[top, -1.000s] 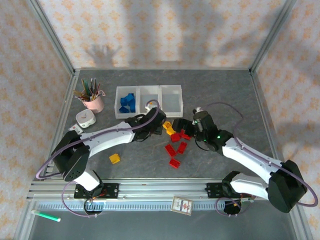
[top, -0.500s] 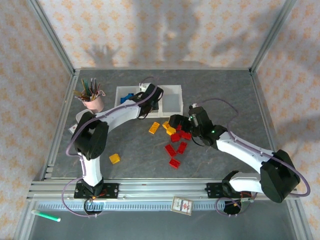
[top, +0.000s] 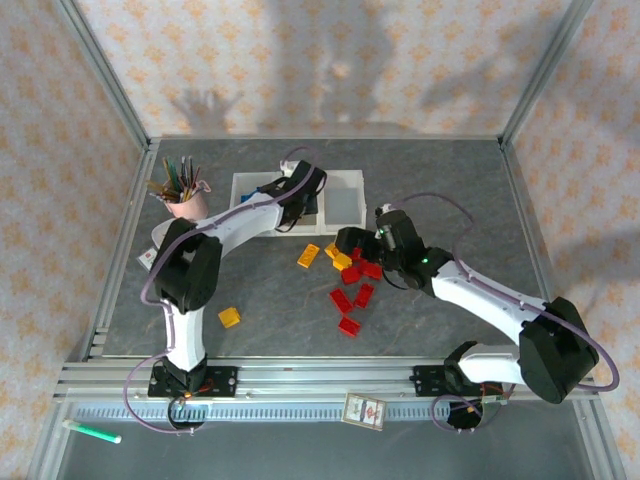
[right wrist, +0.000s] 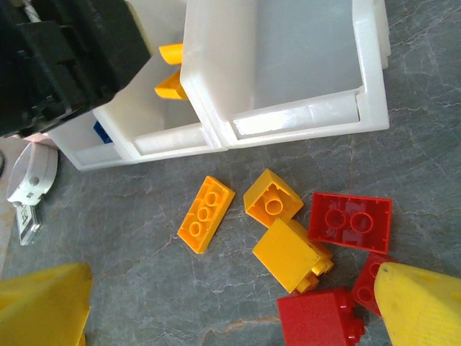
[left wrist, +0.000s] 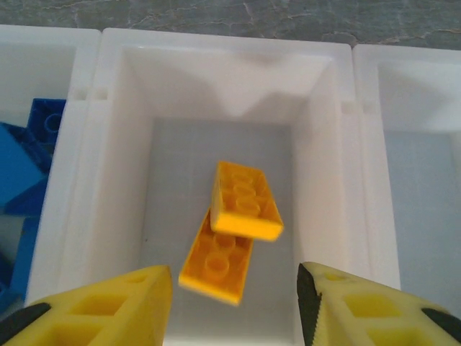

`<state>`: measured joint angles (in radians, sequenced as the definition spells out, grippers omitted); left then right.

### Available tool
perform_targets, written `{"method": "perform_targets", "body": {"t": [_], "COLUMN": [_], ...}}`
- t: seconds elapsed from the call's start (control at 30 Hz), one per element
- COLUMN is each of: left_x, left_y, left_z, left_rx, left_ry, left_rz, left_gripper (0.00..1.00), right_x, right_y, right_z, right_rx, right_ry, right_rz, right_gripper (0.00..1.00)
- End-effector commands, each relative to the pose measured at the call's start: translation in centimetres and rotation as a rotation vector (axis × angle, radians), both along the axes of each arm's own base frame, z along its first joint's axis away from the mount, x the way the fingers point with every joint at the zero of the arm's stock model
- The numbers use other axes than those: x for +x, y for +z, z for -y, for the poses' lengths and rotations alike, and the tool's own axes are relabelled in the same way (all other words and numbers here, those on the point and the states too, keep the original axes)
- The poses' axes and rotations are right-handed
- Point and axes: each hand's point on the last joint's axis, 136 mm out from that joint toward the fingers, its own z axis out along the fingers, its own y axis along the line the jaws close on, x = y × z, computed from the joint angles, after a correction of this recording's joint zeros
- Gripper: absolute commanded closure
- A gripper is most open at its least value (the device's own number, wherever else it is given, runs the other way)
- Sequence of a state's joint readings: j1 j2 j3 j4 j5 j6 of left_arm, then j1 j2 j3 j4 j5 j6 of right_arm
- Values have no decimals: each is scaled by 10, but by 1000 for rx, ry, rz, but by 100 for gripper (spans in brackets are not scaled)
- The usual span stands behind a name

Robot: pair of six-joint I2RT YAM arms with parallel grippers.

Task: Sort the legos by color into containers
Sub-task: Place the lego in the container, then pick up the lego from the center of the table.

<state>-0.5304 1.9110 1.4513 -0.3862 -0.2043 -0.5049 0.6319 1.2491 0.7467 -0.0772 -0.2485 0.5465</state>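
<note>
Just now the left tool [left wrist: 234, 303] parted, dropping a second yellow brick [left wrist: 245, 205] into the middle bin [left wrist: 317, 144], so yellows are progressing.

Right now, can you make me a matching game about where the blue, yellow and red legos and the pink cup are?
Things: 1 blue legos; 2 two overlapping yellow legos; 3 red legos; 4 pink cup.
Places: A table, on the near side of the tray; B middle bin; C table, left of the tray; D left bin.
Pairs: 1-D, 2-B, 3-A, 4-C.
</note>
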Motion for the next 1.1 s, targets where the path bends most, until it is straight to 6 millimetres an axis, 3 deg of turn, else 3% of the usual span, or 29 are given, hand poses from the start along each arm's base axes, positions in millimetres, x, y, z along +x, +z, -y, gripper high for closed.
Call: {"method": "perform_targets", "body": {"t": [0.0,0.27,0.47,0.6,0.77,1.07], "left_x": [-24,-88,-127,-142,-145,-127], "left_y": [24,15,-8,-31,-44,-67], "left_z": [7,21,24,27,40,31], "left_rx": [-54,-97,-100,-104,-75,50], "left_ry": [-63,-177,-229,-273,-334,-279], "left_rz": [16,-19,-69,-125,-139,-152], "left_gripper": [45,39,32,30,28,27], "right_x": [-4,-23,-34,-39,-42,-40], "right_y": [2,-14,-41,-44,-51,-43], "right_z": [2,1,11,17,21,22], "right_rx": [-18,12,-11,-4,4,-1], "right_ry": [32,89,74,51,33,24], "right_rz": [11,-10,-60,-58,-70,-55], "right_gripper": [0,0,0,0,0,0]}}
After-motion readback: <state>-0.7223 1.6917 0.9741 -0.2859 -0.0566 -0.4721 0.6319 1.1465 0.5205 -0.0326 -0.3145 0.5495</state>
